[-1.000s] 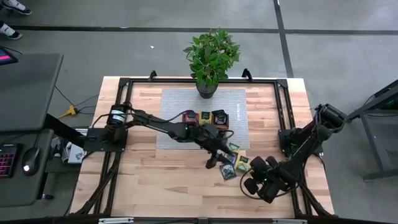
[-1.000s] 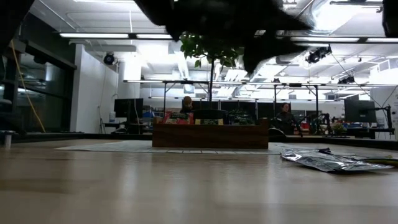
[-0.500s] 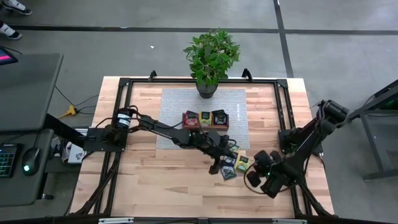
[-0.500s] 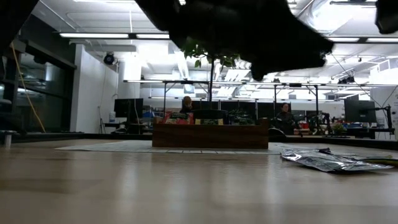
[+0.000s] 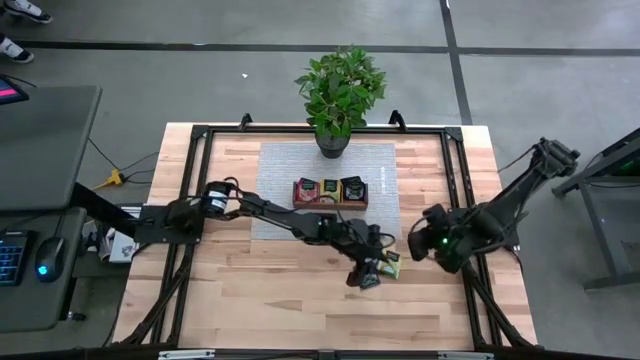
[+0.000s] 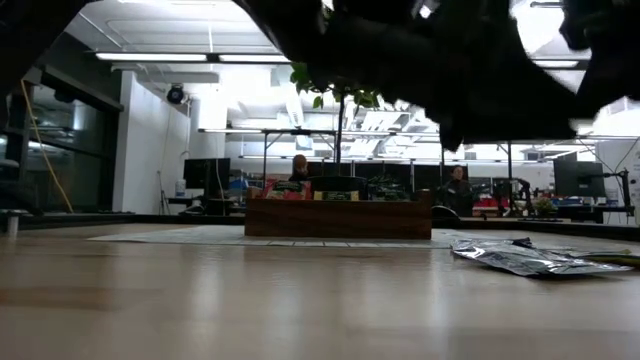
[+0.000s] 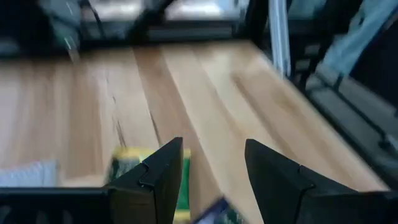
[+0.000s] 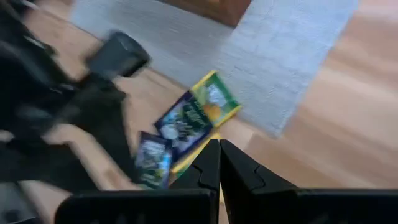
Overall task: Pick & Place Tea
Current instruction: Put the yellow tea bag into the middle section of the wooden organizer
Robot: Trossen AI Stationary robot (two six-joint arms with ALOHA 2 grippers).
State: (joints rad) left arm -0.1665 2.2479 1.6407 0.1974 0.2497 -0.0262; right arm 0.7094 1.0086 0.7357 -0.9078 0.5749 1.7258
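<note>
Several loose tea sachets lie flat on the wood right of centre: a yellow-green one (image 8: 214,96), a dark one (image 8: 186,121) and another dark one (image 8: 152,158), also seen as the cluster of sachets (image 5: 385,266). My left gripper (image 5: 367,266) hovers open just above them; in its wrist view the left gripper (image 7: 211,155) has a dark sachet's corner low between its fingers, with wood beyond, a yellow-green sachet (image 7: 124,167) outside one finger. My right gripper (image 5: 420,244) is shut and empty, raised right of the sachets. More tea stands in the wooden tray (image 5: 330,191).
A potted plant (image 5: 338,95) stands at the far edge behind the tray, which sits on a grey mat (image 5: 275,190). A black frame (image 5: 455,190) runs round the table. In the low view the tray (image 6: 338,216) is far off and the sachets (image 6: 535,260) lie to the right.
My left gripper has reached farther toward the table's right and near side and sunk over the loose sachets, staying open. My right gripper, shut throughout, has risen and drawn back from the near right toward the far edge, away from the sachets.
</note>
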